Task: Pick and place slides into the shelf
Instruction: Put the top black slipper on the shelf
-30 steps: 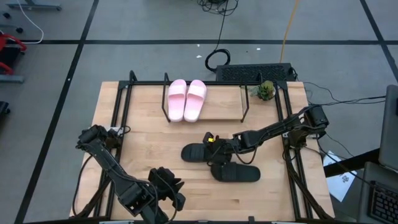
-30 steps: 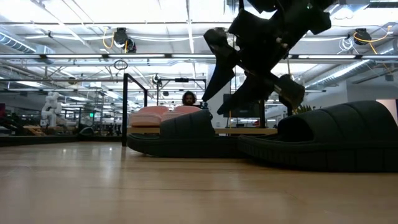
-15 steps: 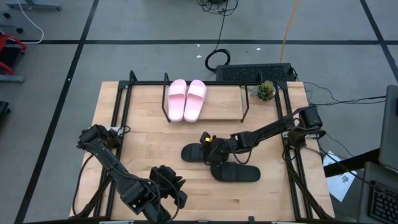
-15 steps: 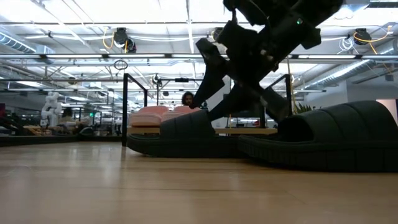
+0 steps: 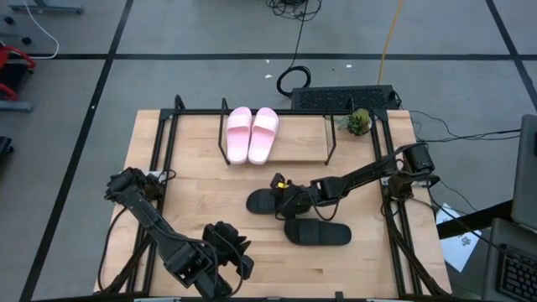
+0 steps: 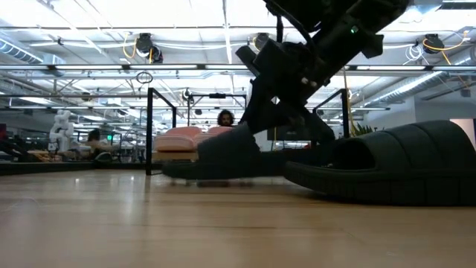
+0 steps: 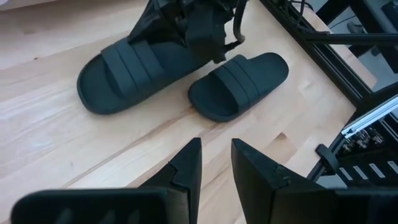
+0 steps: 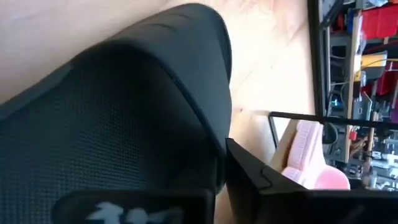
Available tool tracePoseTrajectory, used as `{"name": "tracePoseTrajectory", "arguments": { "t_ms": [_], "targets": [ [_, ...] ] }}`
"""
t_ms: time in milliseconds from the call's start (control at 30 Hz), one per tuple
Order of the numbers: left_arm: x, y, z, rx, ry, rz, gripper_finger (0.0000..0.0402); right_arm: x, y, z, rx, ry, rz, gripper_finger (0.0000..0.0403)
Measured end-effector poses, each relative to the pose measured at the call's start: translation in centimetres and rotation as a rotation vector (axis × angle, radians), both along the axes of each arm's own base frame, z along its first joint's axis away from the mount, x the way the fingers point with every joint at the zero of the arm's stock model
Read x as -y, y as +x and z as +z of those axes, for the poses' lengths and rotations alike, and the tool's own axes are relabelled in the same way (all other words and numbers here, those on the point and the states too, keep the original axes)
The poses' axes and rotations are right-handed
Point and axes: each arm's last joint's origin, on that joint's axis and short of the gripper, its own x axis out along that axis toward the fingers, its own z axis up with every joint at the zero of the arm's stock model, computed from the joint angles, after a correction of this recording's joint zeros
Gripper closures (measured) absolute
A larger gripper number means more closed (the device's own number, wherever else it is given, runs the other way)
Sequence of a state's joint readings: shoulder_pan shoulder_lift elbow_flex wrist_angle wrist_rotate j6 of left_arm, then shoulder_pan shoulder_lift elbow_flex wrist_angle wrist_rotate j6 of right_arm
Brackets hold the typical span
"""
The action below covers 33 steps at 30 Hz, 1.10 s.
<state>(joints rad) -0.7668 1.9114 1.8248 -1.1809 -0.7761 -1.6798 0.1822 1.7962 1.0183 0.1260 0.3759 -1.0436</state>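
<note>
Black slide sitting mid-table, right gripper clamping down on its strap end, heel looking tilted up in low view; second black slide lying flat just beside it. Pink slides resting side by side on shelf board. Left gripper parked near front edge, fingers slightly apart, gripping nothing

I see a grey floor crossed by dark lines around the wood worktop. Beyond it, ceiling lights hang from rails, and a person sits far back.
</note>
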Motion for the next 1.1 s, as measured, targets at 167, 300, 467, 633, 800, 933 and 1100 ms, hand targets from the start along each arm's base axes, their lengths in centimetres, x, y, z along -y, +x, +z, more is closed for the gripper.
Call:
{"name": "tracePoseTrajectory", "arguments": {
  "t_ms": [167, 300, 467, 633, 800, 933, 1100],
  "targets": [
    [-0.2, 0.2, 0.0, 0.001, -0.001, 0.006, 0.0316, 0.0, -0.9, 2.0, 0.009, -0.026, -0.026, 0.0398],
    [-0.3, 0.2, 0.0, 0.001, -0.001, 0.009, 0.0316, -0.5, -2.4, 4.7, 0.043, -0.100, -0.053, 0.0400],
    [-0.4, 0.3, 0.0, -0.004, 0.004, 0.014, 0.0316, -1.2, -4.7, 9.1, 0.087, -0.203, -0.182, 0.0401],
    [-1.0, 0.6, -0.1, -0.018, 0.016, 0.034, 0.0316, -0.3, -6.5, 13.0, 0.131, -0.188, -0.533, 0.0401],
    [-2.3, 0.7, -0.2, -0.079, 0.070, 0.062, 0.0316, 0.9, -6.1, 15.8, 0.109, 0.081, -0.767, 0.0402],
    [-3.2, 0.2, -0.1, -0.125, 0.079, 0.101, 0.0316, 3.3, -4.6, 16.2, 0.125, 0.207, -1.007, 0.0402],
    [-3.9, -0.8, 0.7, -0.174, 0.055, 0.114, 0.0316, 7.6, -3.6, 14.7, 0.097, 0.251, -1.197, 0.0402]
  ]
}}
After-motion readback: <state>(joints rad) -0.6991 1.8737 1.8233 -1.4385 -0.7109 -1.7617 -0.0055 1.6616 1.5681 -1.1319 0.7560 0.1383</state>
